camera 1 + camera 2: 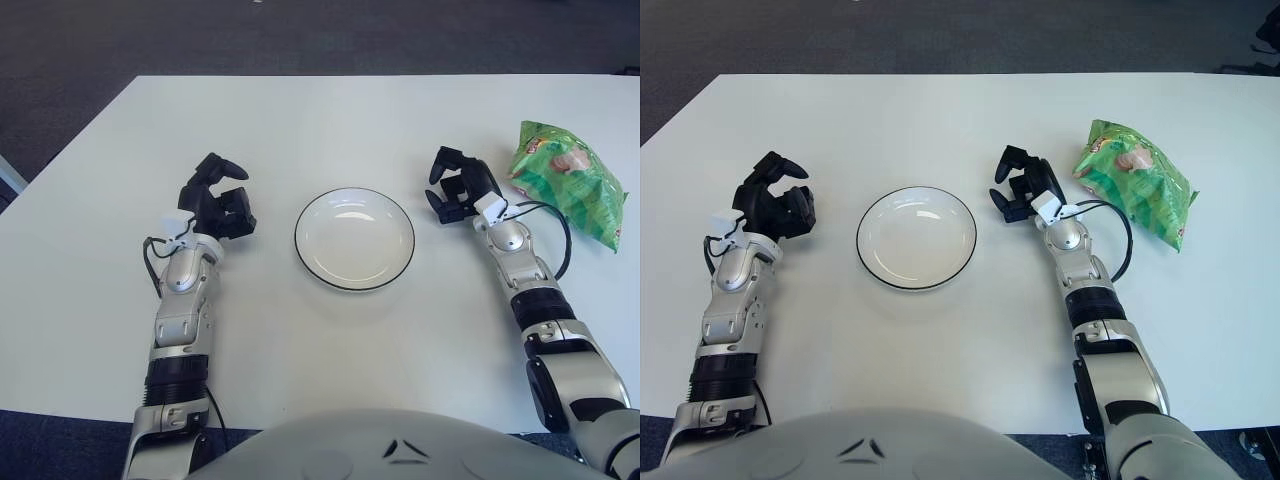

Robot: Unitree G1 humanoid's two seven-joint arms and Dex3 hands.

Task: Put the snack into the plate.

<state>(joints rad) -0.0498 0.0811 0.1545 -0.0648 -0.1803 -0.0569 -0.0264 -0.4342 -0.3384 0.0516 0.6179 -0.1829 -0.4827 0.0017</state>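
My right hand [458, 186] sits between the empty plate [354, 239] and the snack [567, 180] lying far right on the counter [300, 120]; both hands' fingers loosely curled, grasping nothing. Left hand [216, 200] idles left of the plate. I reckon the slick bag could slide away if pinched shallowly.

One white table [300, 110] carries everything countable here; on it sits one plate [354, 239], white with a dark rim and nothing in it; one green snack bag [566, 181] lies to the right of the plate, well apart from it. Two robot hands show, one on each side of the plate: the left hand [216, 199] to its left, the right hand [460, 186] to its right, between plate and snack bag; each hand holds nothing.
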